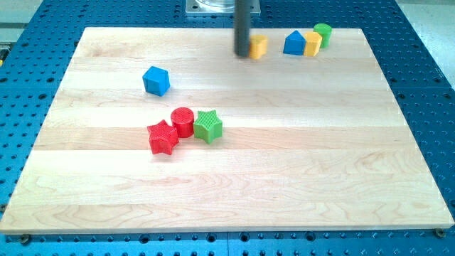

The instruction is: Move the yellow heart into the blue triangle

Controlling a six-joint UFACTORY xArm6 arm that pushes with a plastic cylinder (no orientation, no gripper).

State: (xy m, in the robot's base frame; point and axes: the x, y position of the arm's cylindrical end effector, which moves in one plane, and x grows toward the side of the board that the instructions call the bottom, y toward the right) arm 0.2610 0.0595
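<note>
Camera view shows the blue cube [156, 80] well left of my tool [243, 54], a bare rod with nothing to spread or pinch. Red star [163, 137], red cylinder [183, 121] and green star [208, 126] cluster below-left on the worktop [284, 156]. Yellow heart [259, 46] touches its right side; blue triangle [294, 43], yellow block [312, 43] and green cylinder [323, 33] lie farther right.

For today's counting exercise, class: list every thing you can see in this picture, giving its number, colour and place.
board: 1, pale wood, fills the view's middle
blue cube: 1, blue, upper left
red cylinder: 1, red, left of centre
red star: 1, red, touching the cylinder's lower left
green star: 1, green, right of the cylinder
yellow heart: 1, yellow, top centre
blue triangle: 1, blue, top right
yellow block: 1, yellow, against the triangle's right
green block: 1, green, behind that
my tip: 1, dark tool, against the heart's left
</note>
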